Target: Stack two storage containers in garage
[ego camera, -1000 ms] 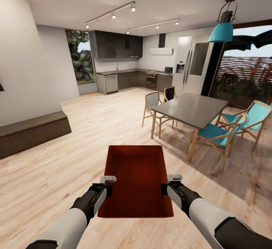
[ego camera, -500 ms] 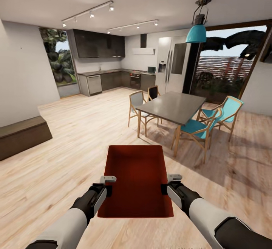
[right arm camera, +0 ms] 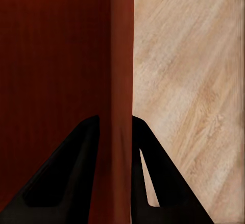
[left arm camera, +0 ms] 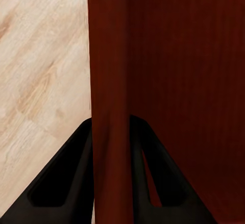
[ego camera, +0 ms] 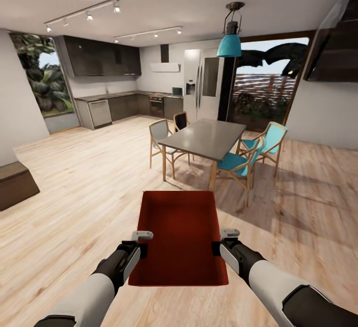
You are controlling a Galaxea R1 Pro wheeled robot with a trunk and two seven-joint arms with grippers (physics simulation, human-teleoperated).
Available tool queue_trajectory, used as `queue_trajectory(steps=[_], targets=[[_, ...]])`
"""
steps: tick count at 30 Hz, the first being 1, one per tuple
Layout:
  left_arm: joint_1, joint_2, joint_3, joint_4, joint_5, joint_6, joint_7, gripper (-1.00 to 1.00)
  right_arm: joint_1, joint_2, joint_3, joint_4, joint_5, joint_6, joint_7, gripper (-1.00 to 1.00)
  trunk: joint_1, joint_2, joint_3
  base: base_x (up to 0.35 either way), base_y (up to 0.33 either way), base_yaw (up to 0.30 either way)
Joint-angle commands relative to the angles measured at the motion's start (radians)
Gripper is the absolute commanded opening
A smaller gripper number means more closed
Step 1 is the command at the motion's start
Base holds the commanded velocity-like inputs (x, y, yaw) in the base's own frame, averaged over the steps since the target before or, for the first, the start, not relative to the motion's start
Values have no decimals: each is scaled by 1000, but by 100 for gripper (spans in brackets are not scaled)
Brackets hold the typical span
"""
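An orange-red, matte, open-topped rectangular storage container (ego camera: 179, 235) hangs in front of the robot over the light wood plank floor (ego camera: 64, 207) of the living room, carried between both arms. The left claw (ego camera: 140, 248) pinches the container's left long wall, one finger inside and one outside, as the left wrist view shows (left arm camera: 109, 106); the right claw (ego camera: 219, 247) grips the right wall (right arm camera: 116, 81) the same way. Both hold near the middle of the walls, so the bin sticks out both ahead of and behind the grip.

The bin looks stiff and, being empty, probably light; its thin, slightly tapered walls and fine texture should give the fingers fair purchase, though a one-sided slip would let it twist. Holding the two long walls level seems the sensible grip.

Farther off, to the right, stand a grey-topped dining table (ego camera: 206, 138) and teal-seated wooden chairs (ego camera: 238, 163); a dark low bench (ego camera: 15, 183) sits at far left. The garage still has to be reached.
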Motion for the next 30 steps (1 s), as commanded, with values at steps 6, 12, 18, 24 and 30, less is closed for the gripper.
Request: queue_trajectory(steps=[6, 12, 18, 24, 30], targets=[[0, 12, -13, 30, -13, 53, 8, -100, -2, -1, 41, -19, -23, 1, -7, -100, 1, -2, -2, 0, 0, -288], [0, 12, -13, 30, -13, 53, 8, -100, -2, -1, 41, -19, -23, 2, -7, -100, 1, -2, -2, 0, 0, -288], [0, 12, -13, 30, -13, 53, 8, -100, -2, -1, 41, -19, -23, 2, -7, -100, 1, -2, -2, 0, 0, -288], [0, 12, -13, 30, -13, 53, 8, -100, -2, -1, 41, -19, -23, 2, -7, -100, 1, -2, -2, 0, 0, -288], [0, 12, -13, 30, -13, 53, 8, -100, -2, -1, 41, -19, -23, 2, -7, -100, 1, -2, -2, 0, 0, -288]])
